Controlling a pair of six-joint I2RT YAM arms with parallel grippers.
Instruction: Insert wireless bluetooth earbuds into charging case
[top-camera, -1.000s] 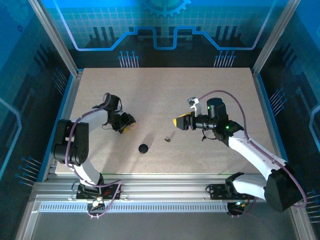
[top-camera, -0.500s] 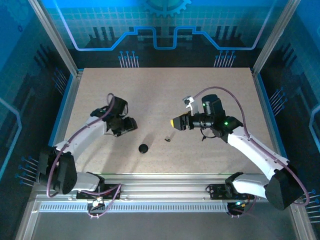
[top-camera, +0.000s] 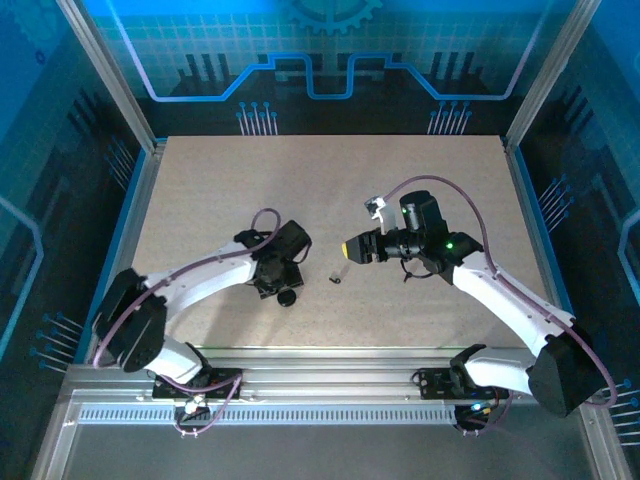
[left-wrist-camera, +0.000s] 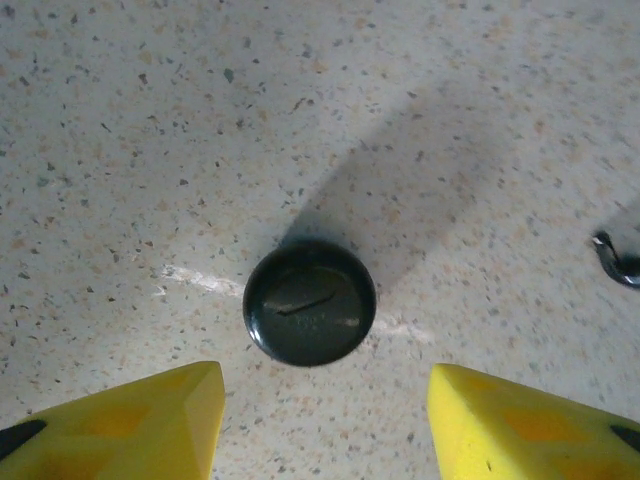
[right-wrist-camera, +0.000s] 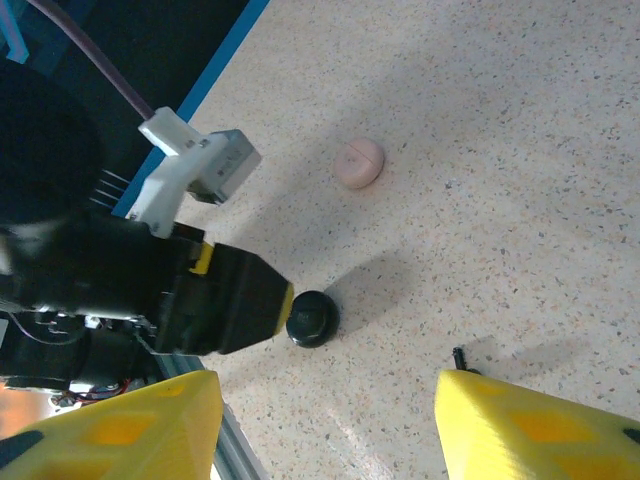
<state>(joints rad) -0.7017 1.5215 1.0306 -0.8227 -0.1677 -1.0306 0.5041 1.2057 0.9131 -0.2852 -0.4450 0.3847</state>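
Hovering low over the black case (left-wrist-camera: 310, 302), left claw (left-wrist-camera: 325, 425) wide apart.

Top view: the case (top-camera: 287, 297) lies on the table (top-camera: 320, 170) just below frame centre, at the tip of the left gripper (top-camera: 283, 288). An earbud (top-camera: 336, 277) lies right of the case and a little higher, apart from it — the right gripper (top-camera: 349, 248) hangs just up and right of the earbud. Right wrist view: a second case (right-wrist-camera: 358, 163) sits above centre, the case below and left of it, the earbud toward the lower right.
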